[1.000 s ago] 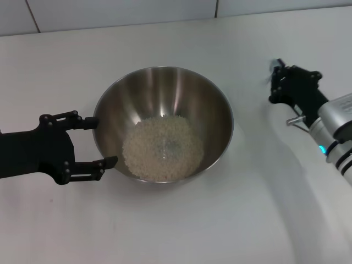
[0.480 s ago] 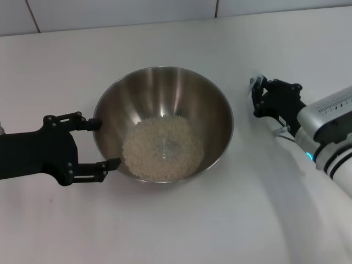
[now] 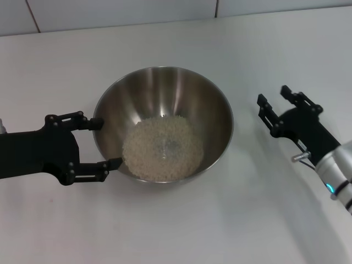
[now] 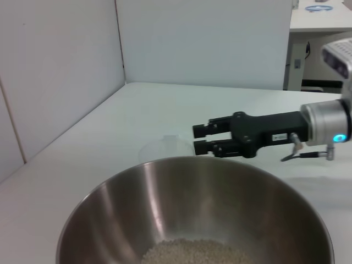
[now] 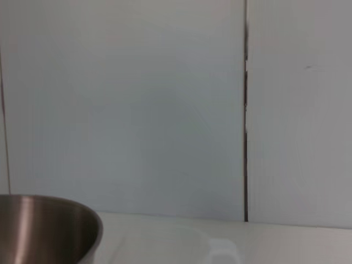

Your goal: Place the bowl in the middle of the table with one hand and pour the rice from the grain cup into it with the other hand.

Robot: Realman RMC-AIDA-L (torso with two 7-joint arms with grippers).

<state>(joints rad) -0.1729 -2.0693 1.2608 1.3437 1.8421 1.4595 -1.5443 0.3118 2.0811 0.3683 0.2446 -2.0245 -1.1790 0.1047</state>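
Bowl: we see the bowl (image 3: 163, 124) upright near the middle of the table (image 3: 176, 231), with the rice (image 3: 163, 149) already piled in its bottom.
Left gripper: our left gripper (image 3: 105, 144) sits at the bowl's left-edge side, fingers spread and straddling the rim; we cannot tell if they touch it.
Right gripper: our right gripper (image 3: 274, 108) hangs toward the right edge, fingers apart, holding nothing.
Grain cup: a faint clear shape (image 4: 163, 147) lies on the table beyond the bowl in the left wrist view; we take it for the grain cup.
Key relation: the right gripper is the nearer one to the cup, well clear of the bowl.
Judgement: pouring looks done; what remains is withdrawing both arms.
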